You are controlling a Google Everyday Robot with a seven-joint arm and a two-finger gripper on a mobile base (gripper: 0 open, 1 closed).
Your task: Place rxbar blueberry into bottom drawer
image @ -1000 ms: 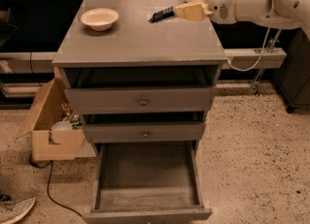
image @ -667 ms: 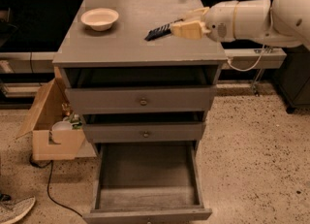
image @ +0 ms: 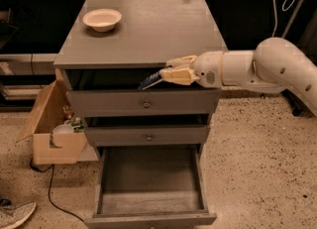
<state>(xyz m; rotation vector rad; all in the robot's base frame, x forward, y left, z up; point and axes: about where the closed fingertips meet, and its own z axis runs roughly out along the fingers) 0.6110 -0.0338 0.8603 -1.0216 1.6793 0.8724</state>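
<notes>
Warm, moderate overhead light; bench [image: 148, 34] top evenly lit, bowl [image: 101, 20] brightest; pale pincer [image: 166, 76] at the bench's front edge is well lit, the rxbar blueberry [image: 150, 81] it grips dark against the shadowed top-drawer gap [image: 109, 79]; bottom drawer [image: 148, 176] floor dim, background nearly black

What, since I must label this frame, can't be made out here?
Camera view:
- rxbar blueberry: rear end hidden inside the closed gripper, in front of the top drawer; markings too small.
- top drawer interior: shadowed under the tabletop.
- bottom drawer: front face cut off by the bottom edge.
</notes>
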